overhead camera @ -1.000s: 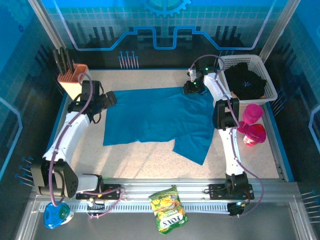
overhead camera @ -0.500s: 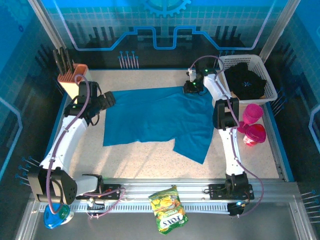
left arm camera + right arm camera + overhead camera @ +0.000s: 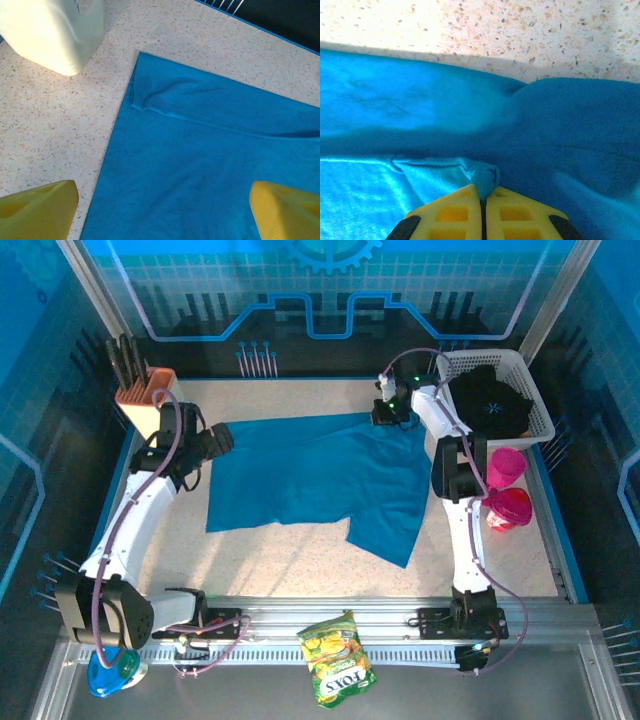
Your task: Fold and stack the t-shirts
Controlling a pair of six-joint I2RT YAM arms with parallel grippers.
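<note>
teal-blue t-shirt (image 3: 320, 475) lies spread flat on the surface (image 3: 290, 555), from the centre to the far side. its position is unchanged from one second ago.

right pincer (image 3: 481, 192): fingers stood partly apart one second ago. they are now clenched together on a small raised fold of the teal-blue t-shirt at its far right corner. the right wrist has shifted slightly toward the white basket (image 3: 541, 426), which holds the black t-shirt (image 3: 490, 400).

left pincer (image 3: 220, 439): released, fingers wide, over the far left corner, one finger above bare surface and the other above fabric. it stays at that corner.

edges: the far hem runs close to the far rim. the left hem is straight, with a short crease near the corner. one flap extends toward the near right.

open room: a bare band between the near hem and the arm bases, and a narrower strip at left. pink cups (image 3: 507, 485) stand just right of the right arm.
</note>
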